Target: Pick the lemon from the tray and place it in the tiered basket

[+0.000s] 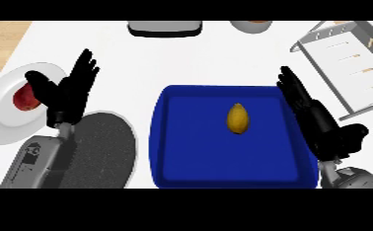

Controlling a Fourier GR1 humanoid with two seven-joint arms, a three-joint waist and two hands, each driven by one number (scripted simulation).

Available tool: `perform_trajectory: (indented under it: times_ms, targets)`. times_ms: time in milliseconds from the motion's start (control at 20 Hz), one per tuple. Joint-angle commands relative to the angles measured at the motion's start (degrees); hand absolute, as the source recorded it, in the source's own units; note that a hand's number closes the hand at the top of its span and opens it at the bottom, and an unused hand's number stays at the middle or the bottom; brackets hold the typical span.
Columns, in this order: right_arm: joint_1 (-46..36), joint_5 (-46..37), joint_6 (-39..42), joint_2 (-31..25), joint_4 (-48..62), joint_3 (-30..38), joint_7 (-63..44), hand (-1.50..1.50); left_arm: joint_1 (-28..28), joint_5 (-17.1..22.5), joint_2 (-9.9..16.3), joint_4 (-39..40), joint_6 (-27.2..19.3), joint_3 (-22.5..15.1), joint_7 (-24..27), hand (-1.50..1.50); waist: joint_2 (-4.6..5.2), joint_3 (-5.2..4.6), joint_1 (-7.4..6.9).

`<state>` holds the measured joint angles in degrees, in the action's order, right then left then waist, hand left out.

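Head view shows the task barely begun: the lemon [238, 118] lies on the floor of the blue tray [169, 141], a little far of its middle and touched by nothing. The right hand [318, 121] stands over the tray's right rim, fingers straight and released, holding nothing, just beside the lemon's side of the tray but apart from the fruit. The left hand [67, 94] rests with fingers up and relaxed at the left, also empty, over the edge of a white plate [22, 129] that carries a reddish fruit [26, 98], with a dark grey round mat [102, 151] near of it. The tiered basket [342, 62], a grey wire frame, sits at the far right, beyond the tray. By my judgement everything is left to do: reach in, close on the lemon, lift it, carry it far and right, and set it in the basket
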<state>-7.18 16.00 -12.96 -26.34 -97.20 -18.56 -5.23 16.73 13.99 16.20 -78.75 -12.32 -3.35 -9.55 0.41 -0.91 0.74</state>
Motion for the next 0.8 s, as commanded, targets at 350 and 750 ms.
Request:
perform_trajectory:
  times_ms: [350,750]
  targets:
    - [6.51,-16.43,-35.54,-2.01,6.72,22.17,-6.03,-1.5,-12.86,-5.32,0.2,2.6,-3.79,-1.75,3.04,0.0,-0.97,0.52,5.7]
    - [19.12,-26.69,-55.59,18.21,-13.4,13.14,1.17,-1.5,-22.34,-9.32,-4.07,-1.27,-4.71,-8.06,9.57,0.0,-0.87,0.8,0.1]
